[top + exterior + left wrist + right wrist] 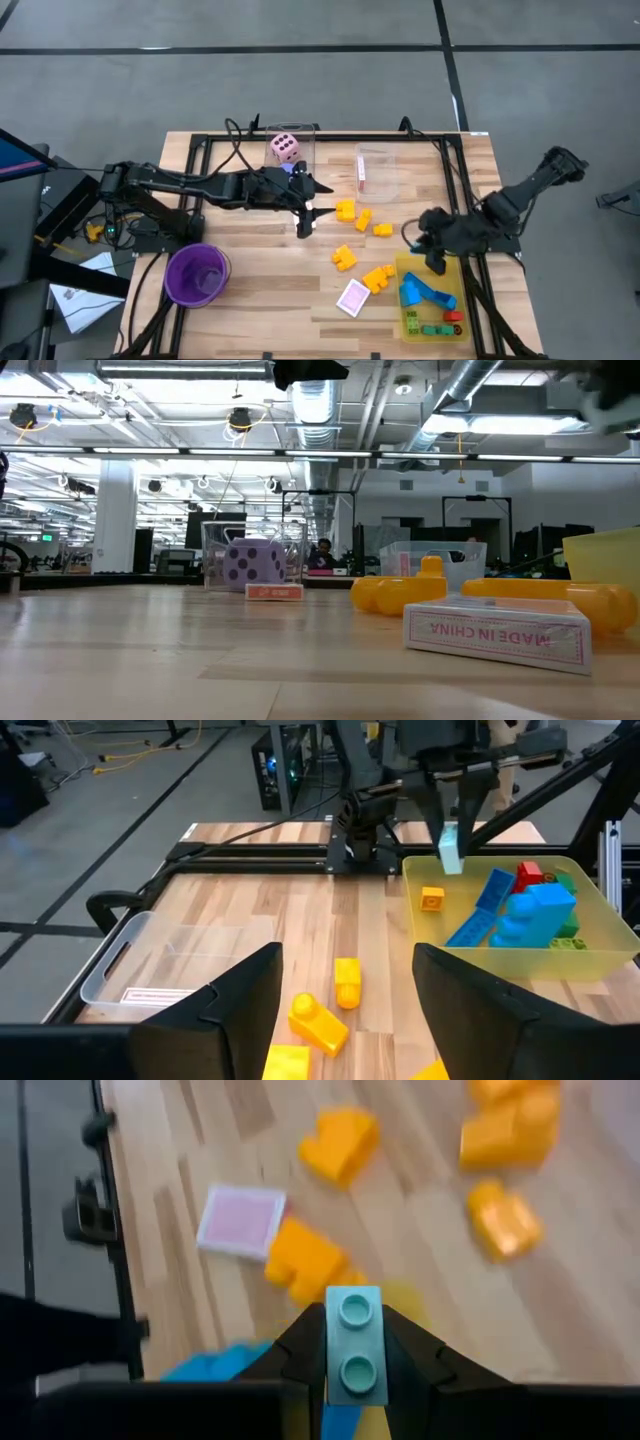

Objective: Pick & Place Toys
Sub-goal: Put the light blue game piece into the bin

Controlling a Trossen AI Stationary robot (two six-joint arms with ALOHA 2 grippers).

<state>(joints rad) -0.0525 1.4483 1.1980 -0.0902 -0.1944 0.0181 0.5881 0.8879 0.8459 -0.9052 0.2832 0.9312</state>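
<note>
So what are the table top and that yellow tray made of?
The table top looks like wood: pale planks with visible grain and a light sheen. The yellow tray seems to be thin, smooth plastic; its walls are slightly see-through, so the blocks' colours show faintly through.

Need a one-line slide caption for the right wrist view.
Right gripper shut on a pale teal two-stud brick above orange blocks and a pink card.

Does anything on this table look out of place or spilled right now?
Nothing damaged or spilled. Several yellow blocks and a pink card box lie loose on the table, outside the yellow tray. The right hand holds a teal brick.
</note>
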